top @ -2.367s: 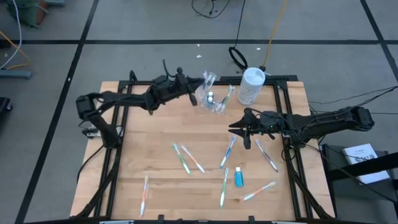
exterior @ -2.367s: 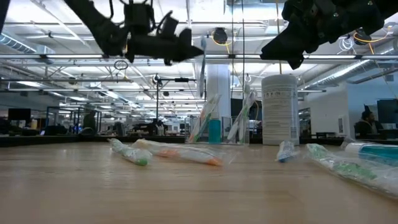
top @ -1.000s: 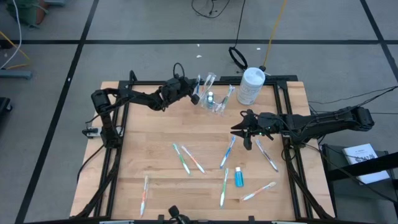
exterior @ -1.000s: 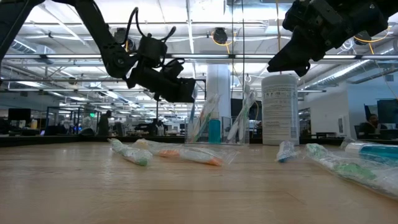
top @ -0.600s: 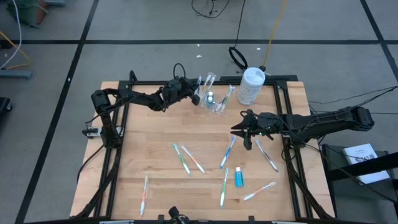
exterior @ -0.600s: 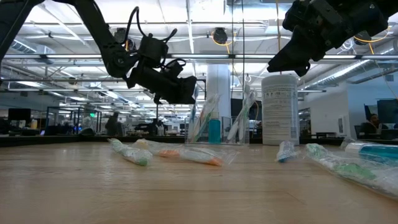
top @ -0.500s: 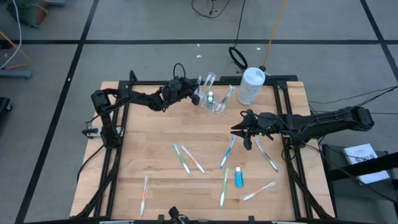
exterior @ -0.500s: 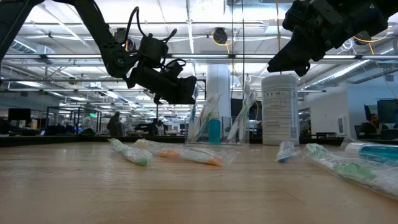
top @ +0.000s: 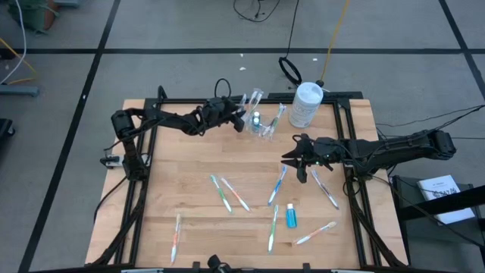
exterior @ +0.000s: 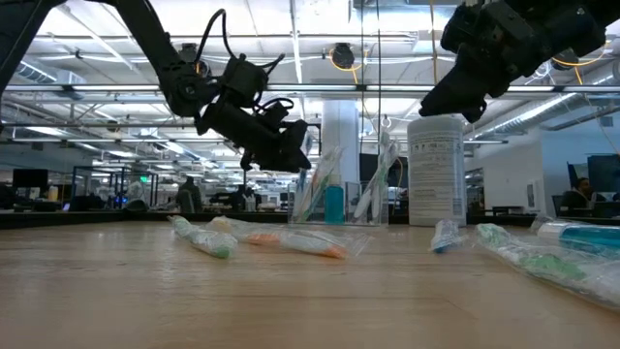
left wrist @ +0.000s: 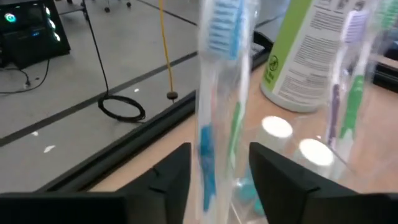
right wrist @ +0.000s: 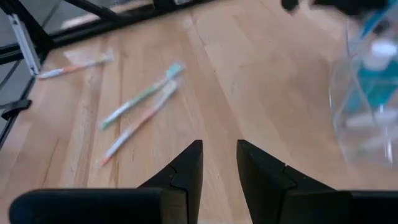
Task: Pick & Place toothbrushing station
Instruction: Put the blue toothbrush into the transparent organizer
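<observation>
The left gripper (left wrist: pixel 214 171) has its fingers spread either side of a wrapped toothbrush (left wrist: pixel 221 93) standing in the clear cup (top: pixel 261 121) at the table's (top: pixel 182 159) far edge, likely to let go. The right gripper (top: pixel 292 158) hovers mid-table with a narrow gap between its fingers, holding nothing.

1. The holder (top: pixel 261 121) stands near the far edge of the table (top: pixel 174 174), just left of the bottle (top: pixel 306 105).
2. Toothbrushes stand inside the holder, one (left wrist: pixel 219 99) between the left end effector's (top: pixel 241 117) fingers.
3. The right end effector (top: pixel 292 158) hovers right of centre, in front of the bottle.
4. Loose toothbrushes (top: pixel 226 192) lie across the table's near half.
5. A toothpaste tube (top: pixel 290 217) lies among them, toward the right.
</observation>
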{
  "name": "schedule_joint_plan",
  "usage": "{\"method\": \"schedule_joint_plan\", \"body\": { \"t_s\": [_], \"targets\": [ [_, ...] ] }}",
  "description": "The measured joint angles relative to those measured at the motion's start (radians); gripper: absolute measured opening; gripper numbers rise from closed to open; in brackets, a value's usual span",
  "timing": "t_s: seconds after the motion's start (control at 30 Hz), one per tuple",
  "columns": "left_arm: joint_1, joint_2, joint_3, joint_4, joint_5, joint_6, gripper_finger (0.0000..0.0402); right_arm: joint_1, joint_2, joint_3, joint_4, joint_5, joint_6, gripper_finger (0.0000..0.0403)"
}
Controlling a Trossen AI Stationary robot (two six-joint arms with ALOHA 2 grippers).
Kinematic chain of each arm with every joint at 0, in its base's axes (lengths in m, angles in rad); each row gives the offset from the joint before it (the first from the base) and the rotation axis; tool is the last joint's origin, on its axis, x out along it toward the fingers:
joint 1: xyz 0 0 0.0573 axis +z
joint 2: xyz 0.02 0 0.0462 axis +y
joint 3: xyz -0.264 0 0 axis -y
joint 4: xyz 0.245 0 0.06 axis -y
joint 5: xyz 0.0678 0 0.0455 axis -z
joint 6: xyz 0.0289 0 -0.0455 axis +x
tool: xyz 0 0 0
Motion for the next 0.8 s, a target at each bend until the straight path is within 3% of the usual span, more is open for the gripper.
{"method": "schedule_joint_plan", "body": {
  "t_s": [0.17,0.5,0.67,0.8],
  "targets": [
    [-0.010,-0.068,0.000,-0.062,-0.010,0.000,0.0194,0.000,0.000,0.000,-0.135,0.000,0.122,0.0089],
    [-0.021,-0.361,0.000,-0.366,0.010,-0.039,0.0175,0.000,0.000,-0.006,-0.429,0.142,0.459,0.0089],
    [-0.064,-0.429,0.000,-0.501,0.013,-0.080,0.0161,0.000,0.000,-0.097,-0.232,0.179,0.591,0.0089],
    [-0.107,-0.440,0.000,-0.558,0.013,-0.079,0.0153,0.000,0.000,-0.209,-0.027,0.095,0.601,0.0089]
  ]
}}
